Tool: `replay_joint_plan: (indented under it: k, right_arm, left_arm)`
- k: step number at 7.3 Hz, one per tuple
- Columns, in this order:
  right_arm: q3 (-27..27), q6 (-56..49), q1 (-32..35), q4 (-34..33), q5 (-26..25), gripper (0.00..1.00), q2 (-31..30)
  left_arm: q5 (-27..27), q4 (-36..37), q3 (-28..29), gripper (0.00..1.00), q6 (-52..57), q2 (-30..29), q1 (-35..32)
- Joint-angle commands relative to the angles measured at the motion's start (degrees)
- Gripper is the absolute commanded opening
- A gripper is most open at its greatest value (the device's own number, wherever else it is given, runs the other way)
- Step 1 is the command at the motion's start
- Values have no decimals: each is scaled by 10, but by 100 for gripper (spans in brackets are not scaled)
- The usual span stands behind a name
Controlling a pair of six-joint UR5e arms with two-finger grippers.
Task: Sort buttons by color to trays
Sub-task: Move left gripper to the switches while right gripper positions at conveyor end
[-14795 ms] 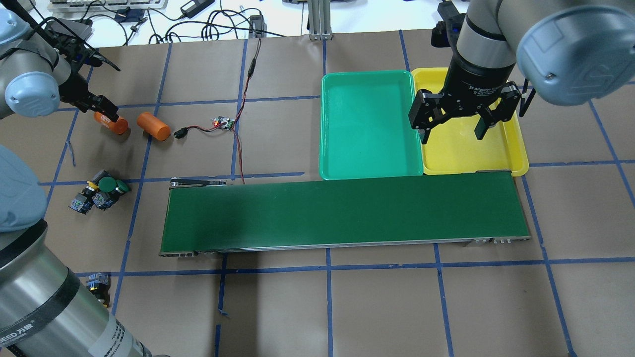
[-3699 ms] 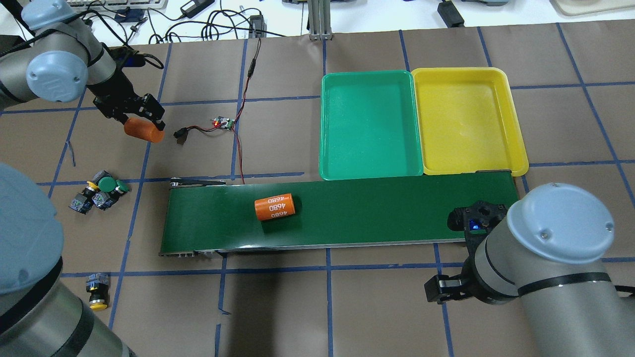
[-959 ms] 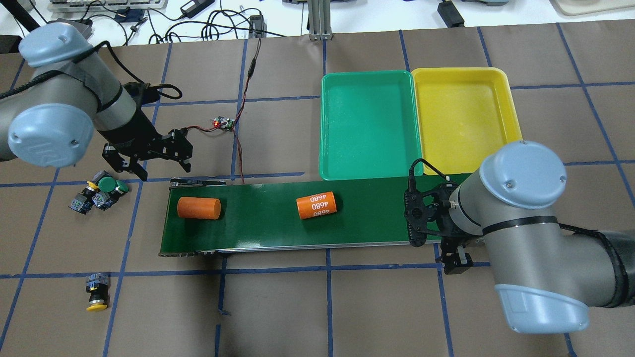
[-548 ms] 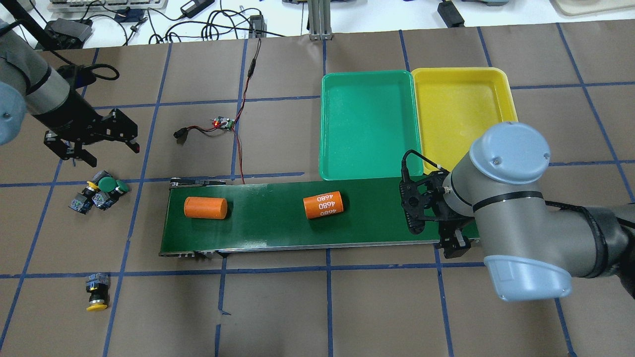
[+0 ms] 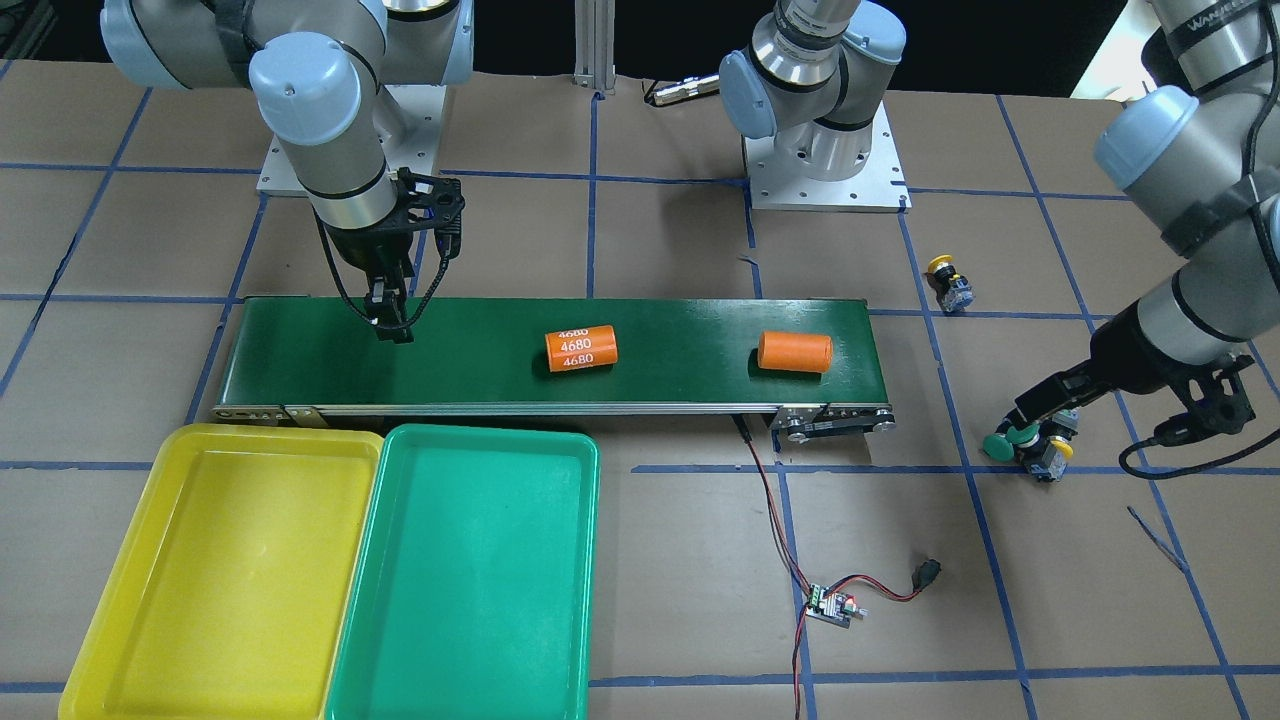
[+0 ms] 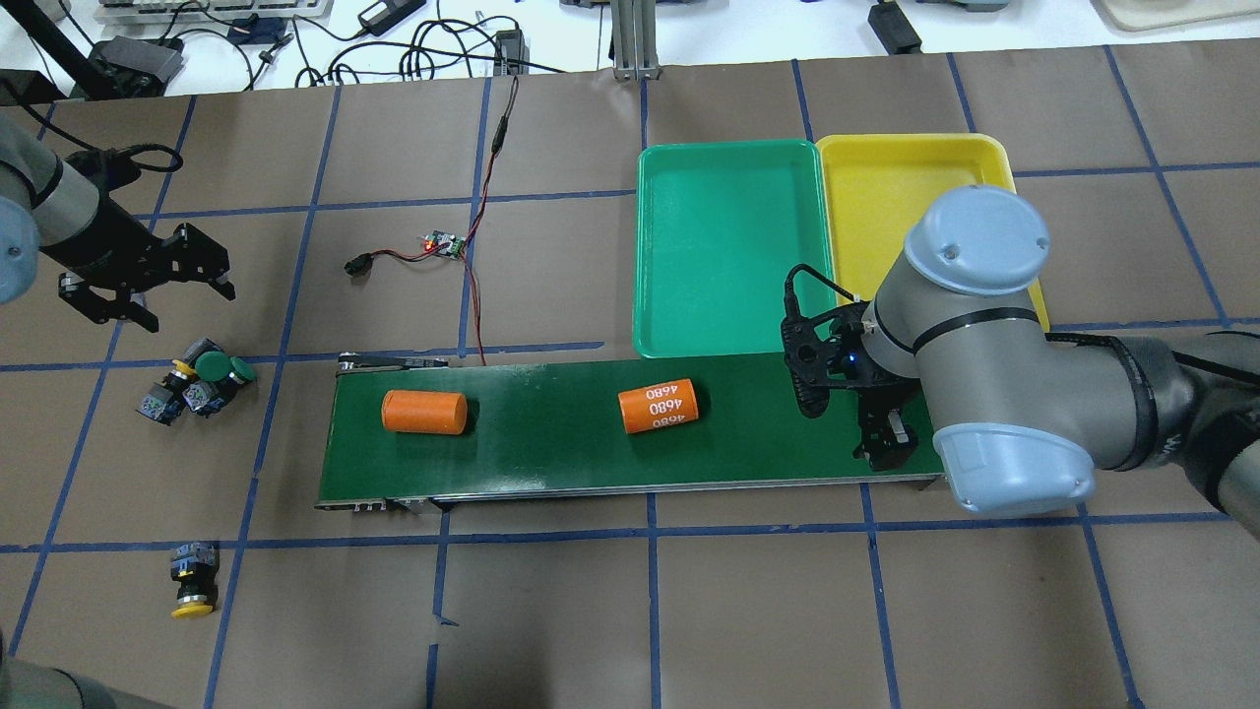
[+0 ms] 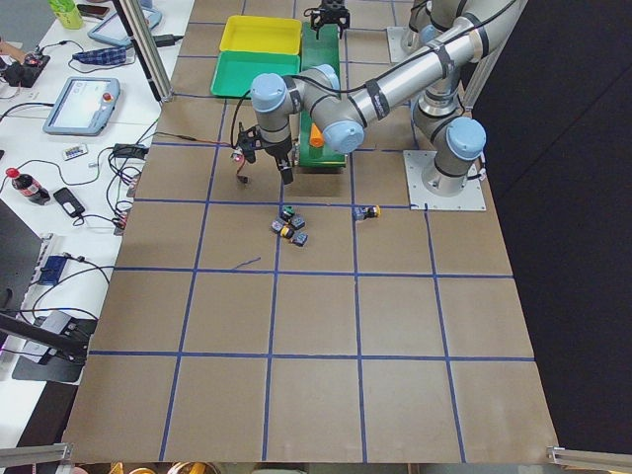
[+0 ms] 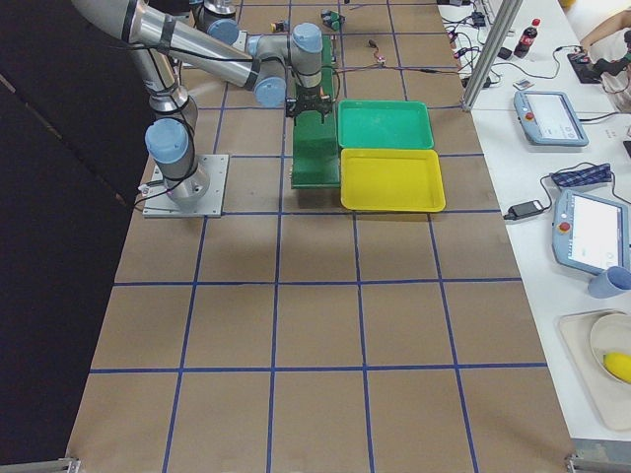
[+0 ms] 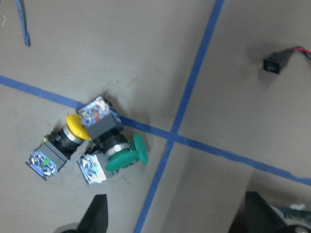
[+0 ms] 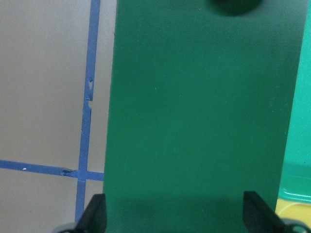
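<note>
Three buttons (image 6: 197, 384) lie bunched on the brown table at the left: two with green caps (image 9: 129, 155) and one with a yellow cap (image 9: 75, 127). A lone yellow-capped button (image 6: 190, 591) lies nearer the robot. My left gripper (image 6: 182, 307) hovers open just beyond the bunch, holding nothing. The teal-green tray (image 6: 728, 256) and the yellow tray (image 6: 886, 217) sit side by side behind the belt's right half. My right gripper (image 6: 845, 423) hangs open over the right end of the conveyor, with only bare belt (image 10: 194, 121) between its fingers.
Two orange cylinders ride the dark-green conveyor (image 6: 551, 443): a plain one (image 6: 423, 412) at its left end and one marked 4680 (image 6: 658, 407) mid-belt. A small circuit board (image 6: 443, 243) with red wires lies behind the belt. Cables and devices line the far edge.
Both orange cylinders have drifted right along the belt. My left gripper has shifted left, still open. My right arm has moved away from the robot, further over the belt's right end.
</note>
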Motion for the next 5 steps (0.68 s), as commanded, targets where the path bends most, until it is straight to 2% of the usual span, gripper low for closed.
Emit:
replay_joint_plan:
  k: [1,2,5]
  right_arm:
    - [-1,0,0,0,1,100,4]
    - [-1,0,0,0,1,100,7]
    - [0,0,1,0,1,100,10]
  left_arm:
    - [2,19,0,79,-6,-41,13]
    - [4,19,0,68,-29,-51,13]
    - [6,19,0,68,-44,-65,33]
